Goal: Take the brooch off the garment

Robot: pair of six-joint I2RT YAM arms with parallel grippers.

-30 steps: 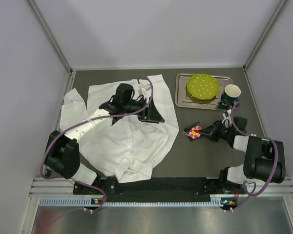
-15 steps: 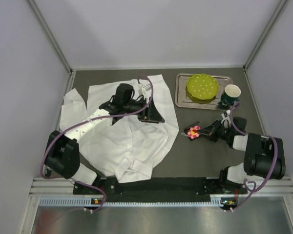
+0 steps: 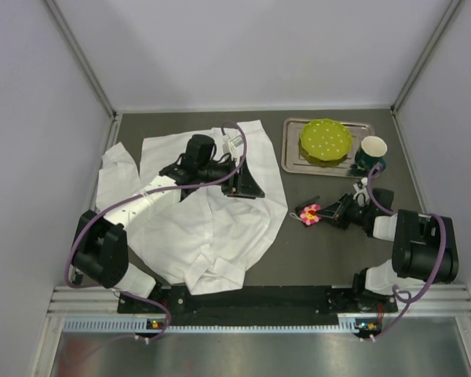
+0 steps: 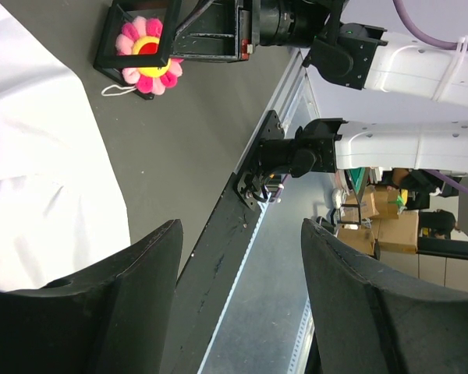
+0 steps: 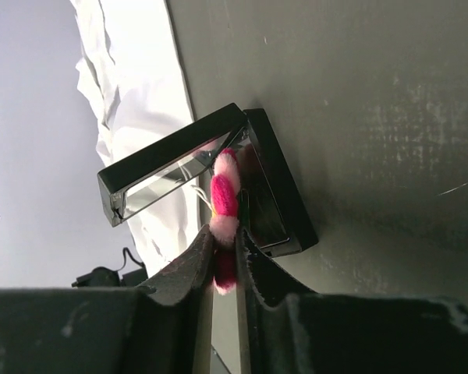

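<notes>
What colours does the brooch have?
The brooch has pink petals around a yellow centre; clearest in the left wrist view.

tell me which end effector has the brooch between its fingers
The right end effector: its fingers pinch the pink brooch by its edge. The left end effector stands open above the white shirt, holding nothing.

— Where is room on the table [image 3: 314, 251]?
— A bare strip between the garment [image 3: 212, 228] and the brooch [image 3: 311, 213], and on toward the front rail [image 3: 259, 297].
— What blocks?
— Tray [image 3: 290, 161] and cup [image 3: 371, 151] behind, right gripper [image 5: 222, 253] on its right; the black frame [image 5: 179, 167] seems to touch it.
</notes>
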